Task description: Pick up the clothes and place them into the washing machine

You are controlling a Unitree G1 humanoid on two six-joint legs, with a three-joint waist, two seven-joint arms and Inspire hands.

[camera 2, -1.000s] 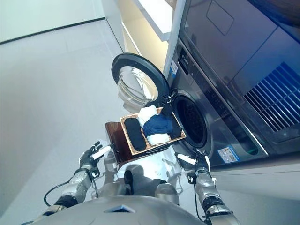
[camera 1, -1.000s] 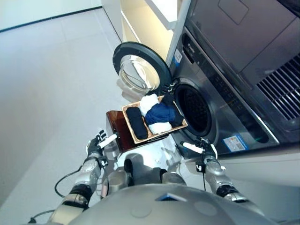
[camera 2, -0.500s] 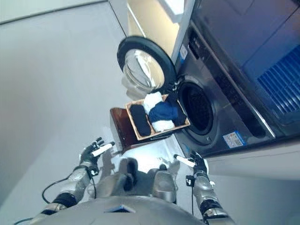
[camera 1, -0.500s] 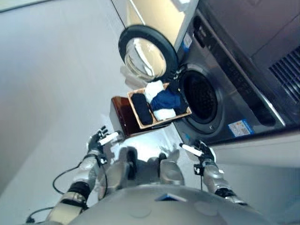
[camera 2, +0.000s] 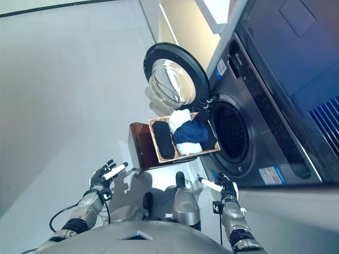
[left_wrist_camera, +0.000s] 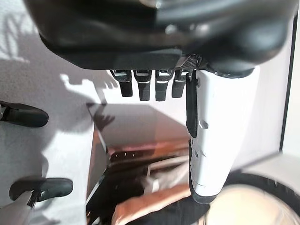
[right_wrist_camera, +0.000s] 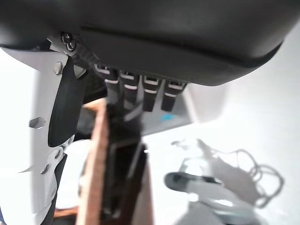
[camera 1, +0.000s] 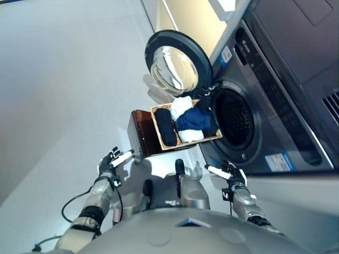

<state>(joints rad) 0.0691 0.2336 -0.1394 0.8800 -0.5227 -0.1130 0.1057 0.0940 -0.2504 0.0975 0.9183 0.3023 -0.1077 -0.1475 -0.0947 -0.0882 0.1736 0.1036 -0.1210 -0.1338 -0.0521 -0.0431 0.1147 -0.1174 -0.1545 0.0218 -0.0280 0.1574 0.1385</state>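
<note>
**Hands empty, laundry waiting in the basket**

Both hands are hanging low and apart from the work: your left hand (camera 1: 110, 161) is showing relaxed, straight fingers with nothing between them, and your right hand (camera 1: 231, 177) is doing the same on the other side. Neither is touching any cloth.

The clothes (camera 1: 193, 119) are sitting in the wooden basket (camera 1: 139, 138), which is standing just beside the washing machine (camera 1: 275, 114). You are looking at a black roll (camera 1: 166, 127), a white piece at the far end and a dark blue bundle in the middle. The round door (camera 1: 178, 70) is standing open beyond the basket, and the drum opening (camera 1: 234, 125) is facing the basket's right side.

What you are risking, as I judge it:

- Reaching in from here, you are likely hooking the basket rim rather than cloth, and tipping or shoving the basket.
- Grabbing the blue bundle, you may be dragging the white piece along and dropping it on the floor.
- Swinging toward the drum, your arm may be knocking the open door or the basket's edge.
</note>
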